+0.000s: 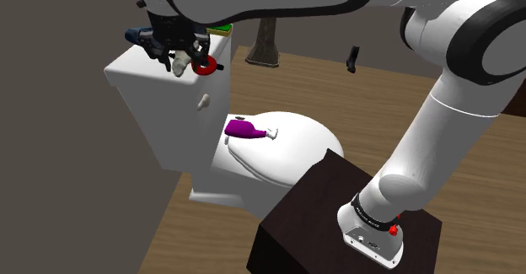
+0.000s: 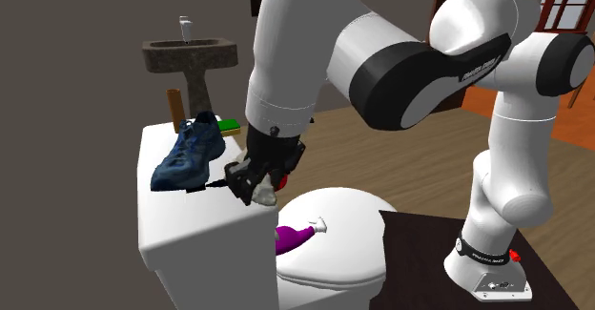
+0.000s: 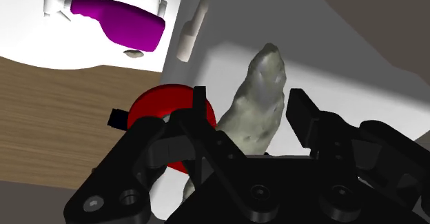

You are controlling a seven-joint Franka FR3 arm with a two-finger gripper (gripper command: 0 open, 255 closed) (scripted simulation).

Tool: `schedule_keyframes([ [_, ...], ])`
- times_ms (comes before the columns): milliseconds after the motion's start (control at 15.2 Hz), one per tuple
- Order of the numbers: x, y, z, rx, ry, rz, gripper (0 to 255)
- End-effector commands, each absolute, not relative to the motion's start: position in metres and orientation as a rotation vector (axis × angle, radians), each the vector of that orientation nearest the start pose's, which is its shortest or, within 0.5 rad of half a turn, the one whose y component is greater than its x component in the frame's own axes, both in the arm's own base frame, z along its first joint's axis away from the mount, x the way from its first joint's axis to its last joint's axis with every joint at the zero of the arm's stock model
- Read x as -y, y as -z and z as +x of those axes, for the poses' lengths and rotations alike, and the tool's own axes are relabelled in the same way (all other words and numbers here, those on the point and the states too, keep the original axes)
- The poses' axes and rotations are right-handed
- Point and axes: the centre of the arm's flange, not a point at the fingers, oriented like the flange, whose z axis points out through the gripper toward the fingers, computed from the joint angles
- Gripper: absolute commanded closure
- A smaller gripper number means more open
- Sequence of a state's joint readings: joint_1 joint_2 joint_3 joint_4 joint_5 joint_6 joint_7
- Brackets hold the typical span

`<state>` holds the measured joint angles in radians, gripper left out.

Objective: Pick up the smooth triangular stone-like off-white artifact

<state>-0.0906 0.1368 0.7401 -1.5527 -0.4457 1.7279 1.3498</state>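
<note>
The gripper (image 3: 249, 100) is open around the off-white stone artifact (image 3: 262, 78). In the wrist view both black fingers (image 3: 302, 112) stand clear of the artifact's flanks.

Location: the artifact sits between the gripper's fingers at the front edge of the white toilet tank (image 1: 135, 72). It is just beside a red ring-shaped object (image 1: 202, 65). A blue shoe (image 2: 191, 151) lies farther back on the tank top.

Progress:
- Approach appears about complete; closure is not.
- Lift has not begun. In the shoulder view the artifact (image 1: 179, 63) is below the gripper (image 1: 175, 51) close to the tank top.
- The remaining steps, as judged, are closing the fingers on the artifact and a clear upward raise.

Orientation: the artifact's long axis runs roughly along the gripper's pointing direction, with a slight lean. The broad base sits toward the palm. The narrow tip projects beyond the fingertips, downward toward the tank's front edge.
</note>
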Motion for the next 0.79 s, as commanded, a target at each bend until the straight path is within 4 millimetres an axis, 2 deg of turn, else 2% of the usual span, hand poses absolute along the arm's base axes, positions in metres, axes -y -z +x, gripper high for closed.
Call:
schedule_keyframes([
  [0,-0.310,-0.605,0.518,-1.036,0.545,-3.052,255],
  [660,-0.310,-0.658,0.518,-1.036,0.545,-3.052,255],
  [726,-0.310,-0.659,0.518,-1.036,0.545,-3.052,255],
])
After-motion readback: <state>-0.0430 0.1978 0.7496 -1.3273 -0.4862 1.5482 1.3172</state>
